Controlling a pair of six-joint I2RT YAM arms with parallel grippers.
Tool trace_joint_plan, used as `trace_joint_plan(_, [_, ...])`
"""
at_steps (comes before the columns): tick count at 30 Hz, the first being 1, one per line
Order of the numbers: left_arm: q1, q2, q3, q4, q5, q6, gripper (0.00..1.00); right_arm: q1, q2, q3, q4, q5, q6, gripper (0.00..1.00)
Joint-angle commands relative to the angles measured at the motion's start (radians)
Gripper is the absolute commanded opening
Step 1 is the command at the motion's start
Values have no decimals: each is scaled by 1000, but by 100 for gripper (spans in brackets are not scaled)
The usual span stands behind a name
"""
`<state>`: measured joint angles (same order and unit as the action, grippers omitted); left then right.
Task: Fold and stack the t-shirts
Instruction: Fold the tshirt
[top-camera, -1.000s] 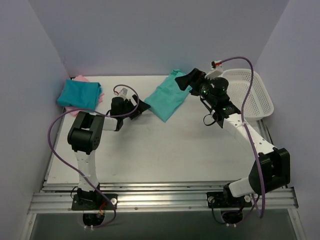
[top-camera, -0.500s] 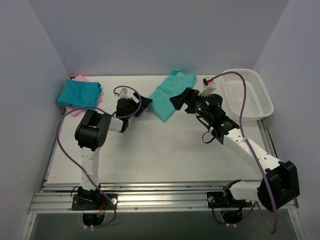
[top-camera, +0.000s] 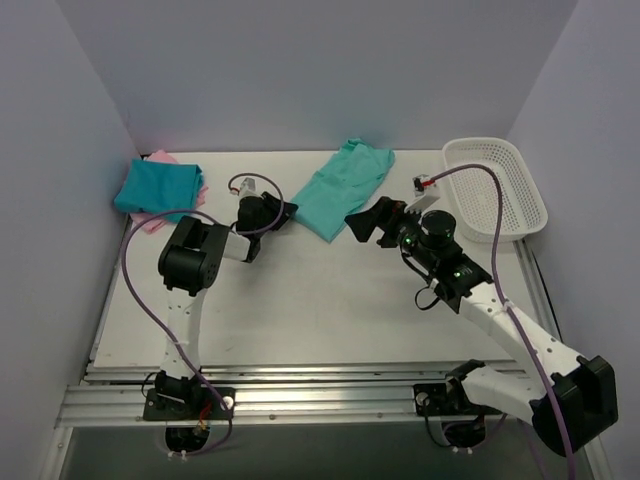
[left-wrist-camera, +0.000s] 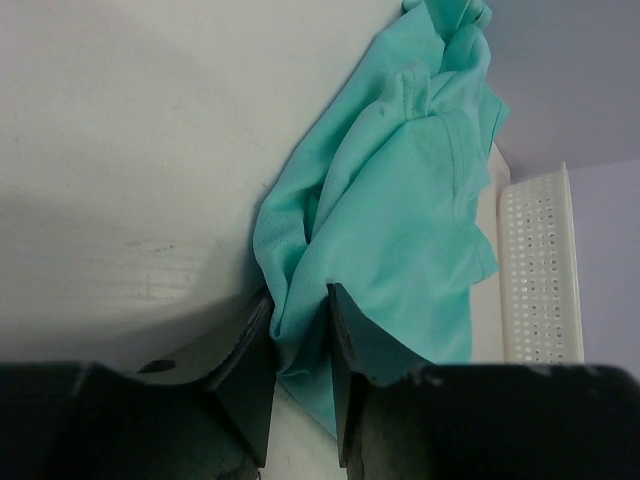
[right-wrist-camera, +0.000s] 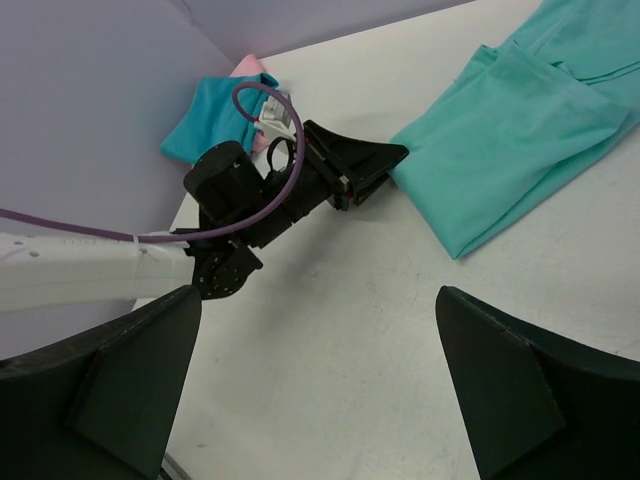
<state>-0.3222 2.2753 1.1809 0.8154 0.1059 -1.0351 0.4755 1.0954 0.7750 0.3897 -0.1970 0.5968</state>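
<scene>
Teal-green cotton, the light t-shirt (top-camera: 340, 188), lies half-folded on the white desk (top-camera: 330, 300). Its long axis runs diagonally from the near-left corner up toward the white mesh basket (top-camera: 497, 144). The left claw (top-camera: 285, 213) sits at that near-left end, its fingers (left-wrist-camera: 250, 350) pinched on a bunched fold of the hem. The right claw (top-camera: 365, 222) hovers with its fingers wide apart just off the shirt's near-right edge, touching nothing. The left arm is therefore the nearer one for any pull. The darker teal-blue shirt (top-camera: 158, 187) rests folded on the pink shirt (top-camera: 199, 186) at far left.

A second ago the left claw stood open short of the hem, and the right claw was over the shirt's far end.
</scene>
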Motion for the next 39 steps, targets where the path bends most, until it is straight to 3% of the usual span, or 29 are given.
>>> trace_joint_plan(1, [-6, 36, 57, 25, 3, 21, 34, 12, -92, -26, -15, 16, -19, 100])
trace_joint_plan(7, [-5, 46, 59, 45, 31, 21, 29, 21, -152, -62, -75, 25, -15, 100])
trace_joint_plan(16, [-32, -272, -208, -24, -44, 79, 27, 43, -137, -77, -339, 168, 57, 100])
trace_joint_plan(22, [-93, -447, -372, -67, -93, 106, 26, 106, 0, -223, -220, 162, 168, 100])
trace_joint_plan(26, [-207, -549, -409, -175, -207, 118, 25, 219, 95, -269, -134, 220, 241, 100])
trace_joint_plan(31, [-250, -583, -440, -196, -233, 101, 25, 385, 208, -270, -28, 300, 320, 100])
trace_joint_plan(35, [-271, -603, -467, -197, -247, 83, 22, 419, 219, -264, 0, 336, 339, 100])
trace_joint_plan(39, [-304, -629, -501, -234, -294, 50, 12, 416, 100, -307, -18, 473, 380, 100])
